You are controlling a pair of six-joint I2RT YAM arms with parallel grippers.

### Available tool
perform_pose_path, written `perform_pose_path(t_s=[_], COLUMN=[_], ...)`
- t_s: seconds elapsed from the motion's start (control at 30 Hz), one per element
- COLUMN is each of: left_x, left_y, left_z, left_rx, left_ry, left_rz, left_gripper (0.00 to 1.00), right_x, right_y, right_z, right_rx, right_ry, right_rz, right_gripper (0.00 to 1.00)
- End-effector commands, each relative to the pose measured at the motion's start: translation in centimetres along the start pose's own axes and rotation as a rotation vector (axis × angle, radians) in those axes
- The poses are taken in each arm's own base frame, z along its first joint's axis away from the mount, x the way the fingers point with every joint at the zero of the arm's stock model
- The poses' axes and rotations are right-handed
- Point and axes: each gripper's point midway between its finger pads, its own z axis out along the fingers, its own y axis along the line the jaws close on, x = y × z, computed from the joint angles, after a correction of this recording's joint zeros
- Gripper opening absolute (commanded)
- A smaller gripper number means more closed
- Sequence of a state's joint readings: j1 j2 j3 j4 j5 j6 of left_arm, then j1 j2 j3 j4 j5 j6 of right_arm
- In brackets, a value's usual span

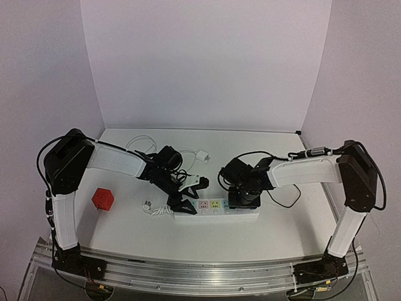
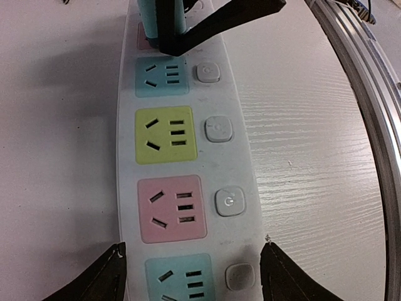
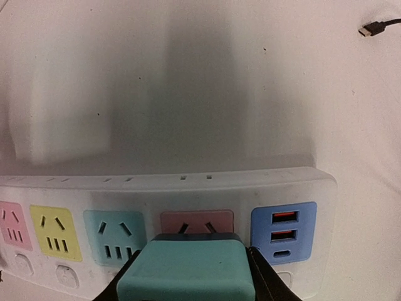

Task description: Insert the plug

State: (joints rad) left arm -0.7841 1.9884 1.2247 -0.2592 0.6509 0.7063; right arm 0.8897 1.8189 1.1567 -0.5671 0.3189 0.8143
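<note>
2 end effectors you have: right (image 3: 188, 276) grasps the plug (image 3: 188, 269) over the strip's (image 2: 185, 157) pink socket (image 3: 196, 221); left (image 2: 194, 273), at its 9 o'clock end, is released.

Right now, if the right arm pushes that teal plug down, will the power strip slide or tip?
Tipping seems unlikely: the power strip is long, low and flat on the table. It may slide a little, since the tabletop looks smooth. The left fingers straddling its end, not visibly touching, could limit sideways shift.
</note>
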Motion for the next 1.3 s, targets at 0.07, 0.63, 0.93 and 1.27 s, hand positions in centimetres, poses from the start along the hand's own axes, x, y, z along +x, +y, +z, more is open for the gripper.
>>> perform_pose_path(t_s=[0.07,0.63,0.93,1.27], left_x=[-2.5,-2.3,-2.1,-1.7], left_y=[-0.1,-0.2,-0.4,-0.4], left_z=[-1.3,-1.3,-1.4,-1.3], left_rx=[-0.005,-0.005,-0.008,-0.015], left_ry=[-0.053,-0.053,-0.051,-0.041], left_rz=[0.043,0.040,0.045,0.043], left_gripper=[0.73,0.72,0.72,0.72], right_x=[4.1,8.1,9.1,12.2], right_y=[-4.1,-6.0,-6.5,-7.8], right_z=[2.8,5.4,5.4,7.6], right_rx=[0.131,0.187,0.153,0.161], right_ry=[0.090,0.144,0.091,0.123], right_rz=[-0.018,-0.010,-0.030,-0.037], right_gripper=[0.00,0.00,0.00,0.00])
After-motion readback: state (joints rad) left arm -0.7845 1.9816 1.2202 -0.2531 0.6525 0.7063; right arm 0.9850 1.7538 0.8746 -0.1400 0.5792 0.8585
